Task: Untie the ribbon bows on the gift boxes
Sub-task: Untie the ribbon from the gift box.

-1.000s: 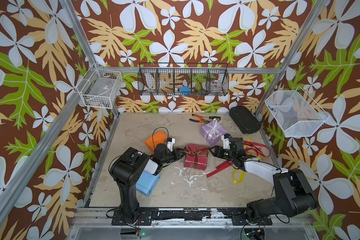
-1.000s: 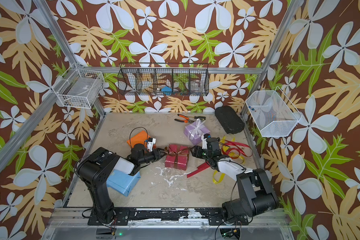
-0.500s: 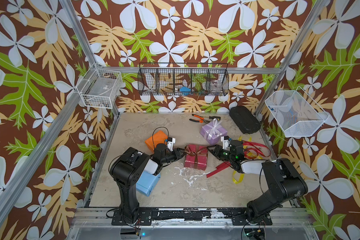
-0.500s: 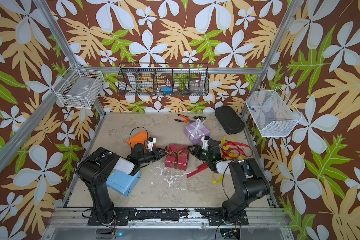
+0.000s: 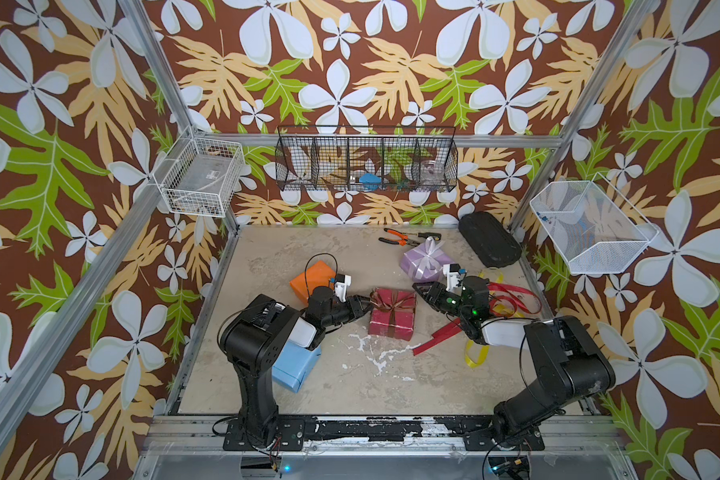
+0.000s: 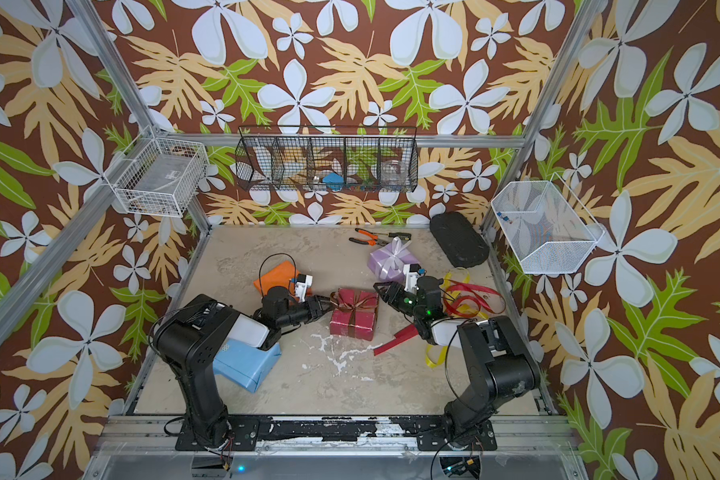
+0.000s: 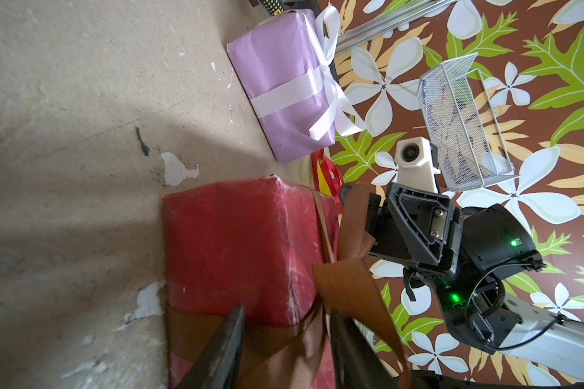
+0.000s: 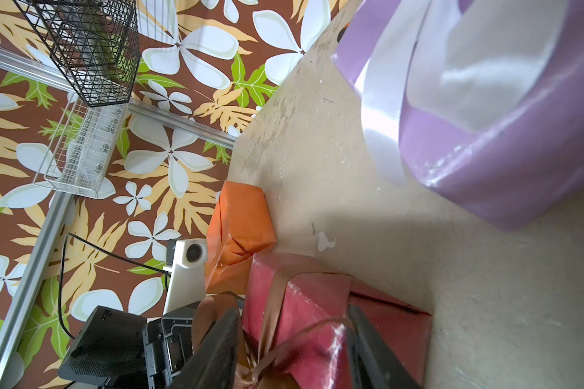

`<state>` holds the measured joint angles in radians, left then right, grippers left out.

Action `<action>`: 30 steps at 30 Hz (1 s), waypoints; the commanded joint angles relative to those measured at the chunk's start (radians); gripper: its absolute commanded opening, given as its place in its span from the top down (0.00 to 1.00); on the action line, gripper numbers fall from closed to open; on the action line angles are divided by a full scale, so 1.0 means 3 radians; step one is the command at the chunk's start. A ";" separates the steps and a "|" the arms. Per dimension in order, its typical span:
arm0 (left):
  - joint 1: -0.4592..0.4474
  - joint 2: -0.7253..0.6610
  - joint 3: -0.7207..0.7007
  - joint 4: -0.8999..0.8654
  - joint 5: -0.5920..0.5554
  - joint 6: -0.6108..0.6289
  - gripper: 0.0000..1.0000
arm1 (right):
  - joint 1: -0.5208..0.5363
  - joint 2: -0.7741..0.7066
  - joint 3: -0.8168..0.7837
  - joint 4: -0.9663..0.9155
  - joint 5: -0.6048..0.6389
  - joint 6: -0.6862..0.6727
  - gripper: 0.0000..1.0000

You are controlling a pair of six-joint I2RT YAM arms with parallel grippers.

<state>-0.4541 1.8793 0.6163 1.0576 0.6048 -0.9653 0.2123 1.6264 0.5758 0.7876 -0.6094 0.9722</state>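
Brown bow point(image 5: 393, 302): tied, atop dark red box point(image 5: 391, 322), centre of table point(image 5: 308, 257). Left fingers point(image 7: 223, 343) half-spread at its left edge; right fingers point(image 8: 216, 347) half-spread astride the opposite loop. Both arms equally near.

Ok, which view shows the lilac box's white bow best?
The left wrist view: the white bow is whole, sharp and tied. Both top views show it small; the right wrist view catches only blurred ribbon.

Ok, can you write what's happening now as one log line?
left tool: open, at brown bow | right tool: open, near dark red box | bow: tied
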 commanded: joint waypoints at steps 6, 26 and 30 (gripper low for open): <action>0.0005 0.0009 -0.0004 0.0057 0.0039 0.0022 0.55 | 0.0036 0.0110 0.0153 0.0059 -0.0004 0.0032 0.50; 0.0005 0.0078 -0.0022 0.0162 0.0096 -0.0003 0.50 | 0.0037 0.0151 0.0202 0.0064 0.0075 -0.0019 1.00; 0.0005 0.0117 -0.0014 0.0280 0.0131 -0.0075 0.68 | 0.0039 0.0100 0.0197 0.0026 0.0078 -0.0052 1.00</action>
<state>-0.4541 1.9095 0.6117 1.0843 0.6216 -0.9676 0.2226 1.6661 0.6350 0.7761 -0.5934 0.9676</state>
